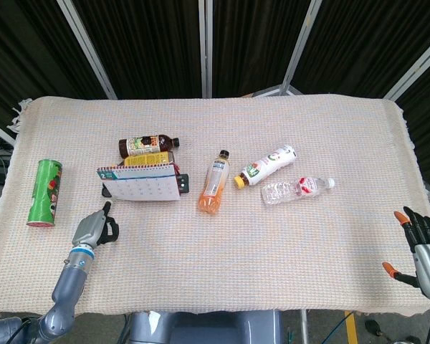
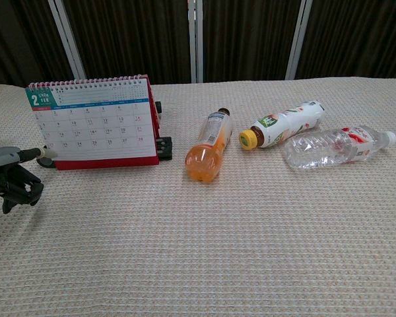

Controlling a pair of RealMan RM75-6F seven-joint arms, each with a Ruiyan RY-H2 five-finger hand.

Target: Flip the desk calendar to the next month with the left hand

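Note:
The desk calendar (image 1: 140,183) stands on its red base at the left of the table, with a "2" page (image 2: 92,122) facing me. My left hand (image 1: 94,229) is low over the cloth, just in front of and to the left of the calendar. In the chest view the left hand (image 2: 13,175) has one pale-tipped finger (image 2: 43,153) reaching the calendar's lower left corner, and I cannot tell whether it touches. Its dark fingers are curled down with nothing in them. My right hand (image 1: 421,247) is held above the table's right front edge with its fingers spread and empty.
A green can (image 1: 44,192) lies left of the calendar. Behind the calendar lie a brown bottle (image 1: 149,145) and a yellow pack (image 1: 149,159). To its right lie an orange bottle (image 2: 208,146), a white bottle (image 2: 284,123) and a clear bottle (image 2: 333,146).

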